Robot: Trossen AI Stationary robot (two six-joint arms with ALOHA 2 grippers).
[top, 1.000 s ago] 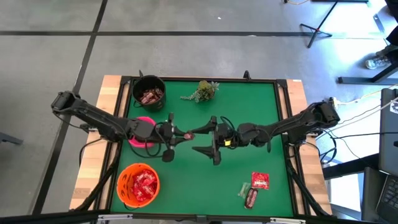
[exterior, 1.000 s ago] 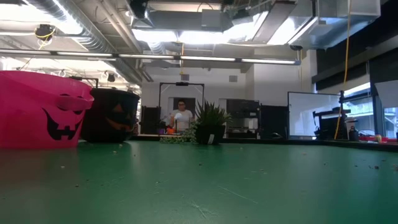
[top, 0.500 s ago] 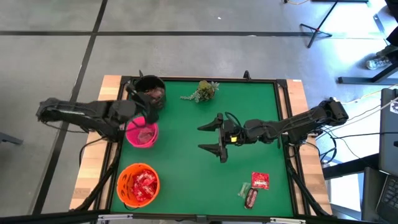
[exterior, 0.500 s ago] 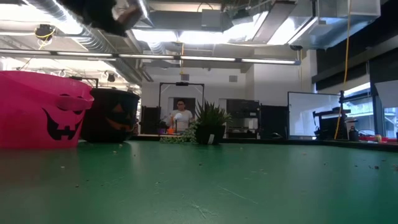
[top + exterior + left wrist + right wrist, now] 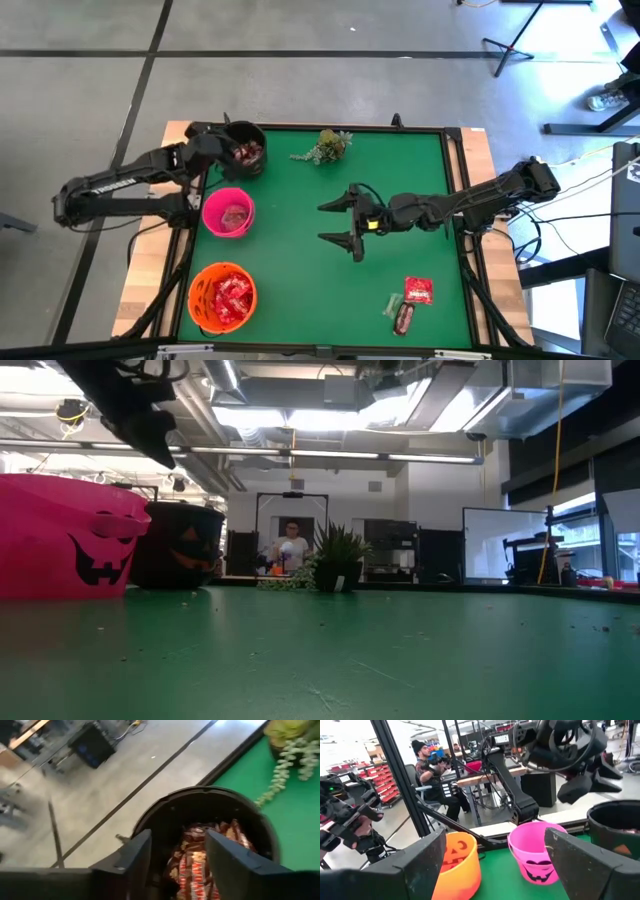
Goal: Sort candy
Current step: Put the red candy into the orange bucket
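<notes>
**A:** Candy, sorted into three buckets and a small leftover cluster. Biggest pile?

**B:** Sits in the orange bucket point(image 5: 222, 296): bright red shiny packets point(image 5: 232, 296), heaped, well apart from both sets of jaws.

**A:** And next?

**B:** Black bucket point(image 5: 240, 146), holding brown-maroon little bars point(image 5: 200, 865) with glossy crinkled wrappers. Lies directly under the left gripper point(image 5: 222, 150), seen straight between its fingers point(image 5: 132, 862) in the left wrist view.

**A:** State of those jaws?

**B:** Spread, nothing pinched between them, hovering over the bars.

**A:** Pink bucket point(image 5: 229, 212)?

**B:** Just beside the left gripper, with a few sweets showing dimly at its bottom. Too small to tell which kind.

**A:** Loose pieces?

**B:** Near the right gripper point(image 5: 348, 223), on the green table point(image 5: 300, 260): a red packet point(image 5: 418, 291), a dark maroon bar point(image 5: 402, 318) touching its corner, and a small pale-green wrapped sweet point(image 5: 391, 303) just beside both.

**A:** Right jaws?

**B:** Spread wide, empty, poised over bare green mat, pointed toward the buckets.

**A:** Anything else?

**B:** Green leafy sprig point(image 5: 327, 145), beside the black bucket, apart from both grippers.
</notes>
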